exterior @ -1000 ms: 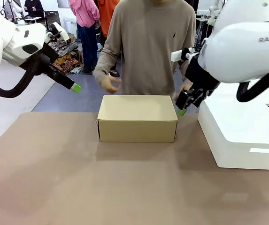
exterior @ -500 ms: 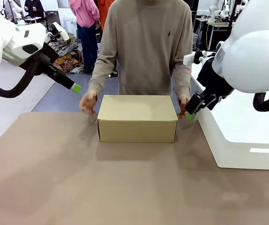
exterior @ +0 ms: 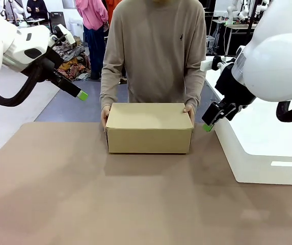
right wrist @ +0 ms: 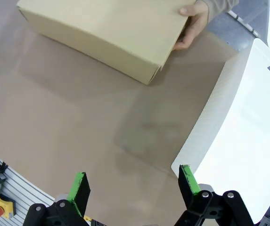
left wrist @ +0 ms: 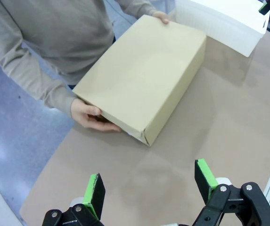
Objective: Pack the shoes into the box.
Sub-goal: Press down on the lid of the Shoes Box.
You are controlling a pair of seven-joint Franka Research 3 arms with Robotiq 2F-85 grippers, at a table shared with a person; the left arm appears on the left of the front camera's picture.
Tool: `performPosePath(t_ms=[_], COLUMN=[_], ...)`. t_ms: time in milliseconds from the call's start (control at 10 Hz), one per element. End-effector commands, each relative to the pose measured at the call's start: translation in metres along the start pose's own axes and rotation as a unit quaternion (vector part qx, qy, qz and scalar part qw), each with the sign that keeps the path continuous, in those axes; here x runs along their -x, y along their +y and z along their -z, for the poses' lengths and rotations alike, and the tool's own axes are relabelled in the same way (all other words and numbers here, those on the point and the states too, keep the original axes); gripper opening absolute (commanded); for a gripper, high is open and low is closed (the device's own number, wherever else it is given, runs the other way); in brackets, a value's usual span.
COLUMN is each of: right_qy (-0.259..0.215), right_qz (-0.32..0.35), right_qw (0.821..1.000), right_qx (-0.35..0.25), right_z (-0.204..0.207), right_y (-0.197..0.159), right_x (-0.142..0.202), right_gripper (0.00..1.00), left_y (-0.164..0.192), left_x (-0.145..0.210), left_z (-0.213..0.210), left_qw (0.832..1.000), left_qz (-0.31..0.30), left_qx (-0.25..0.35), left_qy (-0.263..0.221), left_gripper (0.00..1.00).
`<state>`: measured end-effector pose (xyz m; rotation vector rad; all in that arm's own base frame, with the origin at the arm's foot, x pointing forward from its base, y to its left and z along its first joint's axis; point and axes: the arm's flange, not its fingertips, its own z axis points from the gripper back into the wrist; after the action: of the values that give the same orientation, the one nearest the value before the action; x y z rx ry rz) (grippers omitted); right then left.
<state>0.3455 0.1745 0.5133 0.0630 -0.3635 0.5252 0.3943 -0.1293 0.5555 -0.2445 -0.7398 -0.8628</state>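
Tan cardboard, the box (exterior: 149,127) sits lid-down on the table (exterior: 84,199), a person's hands (exterior: 105,115) clasping its ends; both end effectors, left (exterior: 83,95) and right (exterior: 208,127), hang spread and empty; the right one, just beside the box, could strike the near hand if it swings inward.

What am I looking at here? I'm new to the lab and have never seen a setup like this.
Two white robot arms share a table with a person standing at the far side. The front view looks across the table from between the arms. The other two pictures come from cameras on each arm's wrist, looking along its green-tipped fingers. On the table are a closed tan box and a larger white box beside it. The person's hands grip the tan box at both ends. The left gripper and the right gripper both hang open above the table, holding nothing.
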Motion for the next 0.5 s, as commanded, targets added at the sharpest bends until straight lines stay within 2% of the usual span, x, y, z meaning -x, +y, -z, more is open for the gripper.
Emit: performPosePath(t_ms=[0, 400], right_qy=[0.000, 0.000], right_qz=[0.000, 0.000], right_qw=[1.000, 1.000], right_qx=[0.001, 0.001], right_z=[-0.0004, -0.0004], right_y=[0.0006, 0.0006], right_x=[-0.0005, -0.0005], right_gripper=[1.00, 1.00], left_y=[0.0001, 0.0001], left_x=[0.0017, 0.0017], left_z=[-0.0011, -0.0011], left_qw=[1.000, 1.000], left_qz=[-0.002, -0.002], left_qx=[-0.004, -0.004], left_qy=[0.003, 0.003], left_gripper=[1.00, 1.00])
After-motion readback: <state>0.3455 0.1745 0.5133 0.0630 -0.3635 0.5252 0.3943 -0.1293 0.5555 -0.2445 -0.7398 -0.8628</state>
